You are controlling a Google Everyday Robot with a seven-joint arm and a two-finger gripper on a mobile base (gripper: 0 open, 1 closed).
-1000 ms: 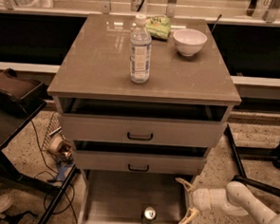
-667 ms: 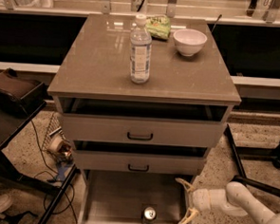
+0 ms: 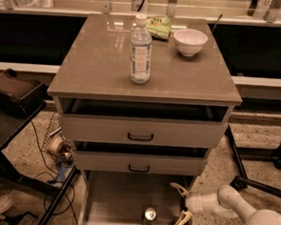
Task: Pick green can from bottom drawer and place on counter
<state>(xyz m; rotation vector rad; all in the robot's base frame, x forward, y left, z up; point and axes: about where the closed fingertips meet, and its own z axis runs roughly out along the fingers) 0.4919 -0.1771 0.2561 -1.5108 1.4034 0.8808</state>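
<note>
Claw released, fingers spread wide, nothing held; it sits at the right side of the bottom drawer. Green can upright on the drawer floor, just left of the claw, slightly lower, not touching. Desk well above the claw.

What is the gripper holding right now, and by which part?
Nothing. The gripper is open at the right side of the bottom drawer, apart from the green can standing on the drawer floor.
</note>
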